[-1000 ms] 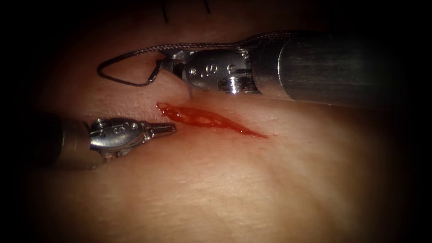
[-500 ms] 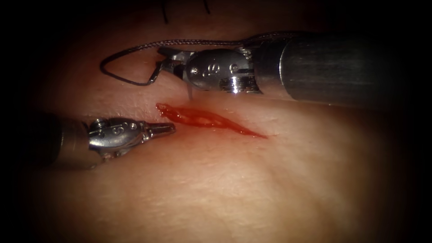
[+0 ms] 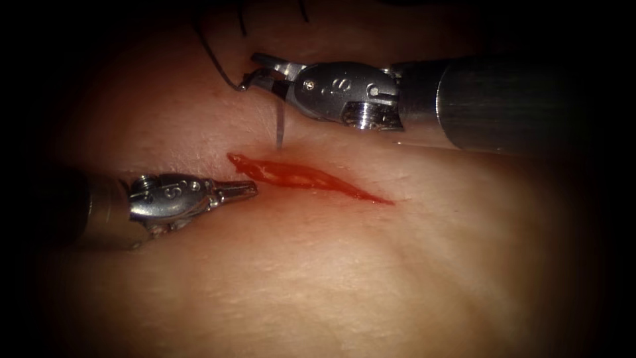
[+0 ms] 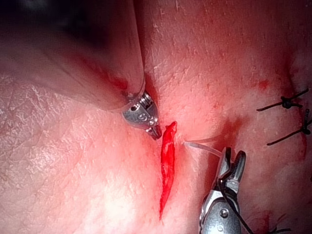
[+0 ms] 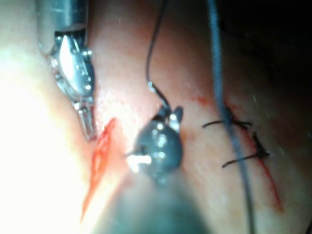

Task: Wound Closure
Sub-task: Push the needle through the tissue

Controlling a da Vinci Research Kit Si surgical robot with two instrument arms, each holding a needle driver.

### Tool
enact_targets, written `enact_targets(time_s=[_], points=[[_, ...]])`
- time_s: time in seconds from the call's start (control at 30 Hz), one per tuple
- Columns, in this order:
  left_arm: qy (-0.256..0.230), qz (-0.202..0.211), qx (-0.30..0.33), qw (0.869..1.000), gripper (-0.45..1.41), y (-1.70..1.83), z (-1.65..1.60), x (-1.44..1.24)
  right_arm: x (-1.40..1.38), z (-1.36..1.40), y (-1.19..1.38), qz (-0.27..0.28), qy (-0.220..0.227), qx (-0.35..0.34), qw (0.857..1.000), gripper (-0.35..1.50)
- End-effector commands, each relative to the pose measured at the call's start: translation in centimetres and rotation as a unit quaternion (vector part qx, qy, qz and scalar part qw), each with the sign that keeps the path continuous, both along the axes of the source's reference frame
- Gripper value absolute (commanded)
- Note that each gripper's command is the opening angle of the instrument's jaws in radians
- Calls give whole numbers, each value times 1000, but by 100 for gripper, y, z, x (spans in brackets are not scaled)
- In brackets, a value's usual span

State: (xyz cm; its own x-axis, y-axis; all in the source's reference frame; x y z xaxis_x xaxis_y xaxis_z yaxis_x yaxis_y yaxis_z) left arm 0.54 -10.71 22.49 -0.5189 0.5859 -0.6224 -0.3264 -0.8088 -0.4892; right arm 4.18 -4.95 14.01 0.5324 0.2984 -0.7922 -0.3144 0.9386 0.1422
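The right tool (image 3: 265,74) had its jaws parted around the needle (image 3: 279,126) near its thread end, on the far side of the cut (image 3: 305,178). The needle stood between the jaws with its long axis running toward the cut, its tip just short of the far lip near the cut's left end. The tip looked to be touching the skin; whether it was buried there could not be told. Thread (image 3: 215,63) ran from the jaws up and away to the far left.

The left tool (image 3: 246,191) lay on the near side, its jaws together and holding nothing, its tip just beside the cut's left end. So the needle's tip and the left tool faced each other across the cut's left end, and the right tool was the one nearer the needle.

The cut ran from the left toward the near right, filled with red fluid (image 4: 167,165). The tissue around it was bare and gently humped. In the left wrist view, tied stitches (image 4: 287,103) sat well apart from the cut, beyond the right tool.
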Motion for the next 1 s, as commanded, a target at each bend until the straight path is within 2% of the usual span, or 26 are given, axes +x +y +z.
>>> enact_targets(time_s=[0.03,0.47,1.0], points=[[0,1,1,1000,-36,-8,6,-6,5,4,1,5,-2,7,1000,-35],[2,1,1,1000,-38,-9,8,-6,5,16,2,35,-2,56,998,-35],[8,5,1,1000,-38,-11,12,-6,1,21,16,82,66,179,978,-35]])
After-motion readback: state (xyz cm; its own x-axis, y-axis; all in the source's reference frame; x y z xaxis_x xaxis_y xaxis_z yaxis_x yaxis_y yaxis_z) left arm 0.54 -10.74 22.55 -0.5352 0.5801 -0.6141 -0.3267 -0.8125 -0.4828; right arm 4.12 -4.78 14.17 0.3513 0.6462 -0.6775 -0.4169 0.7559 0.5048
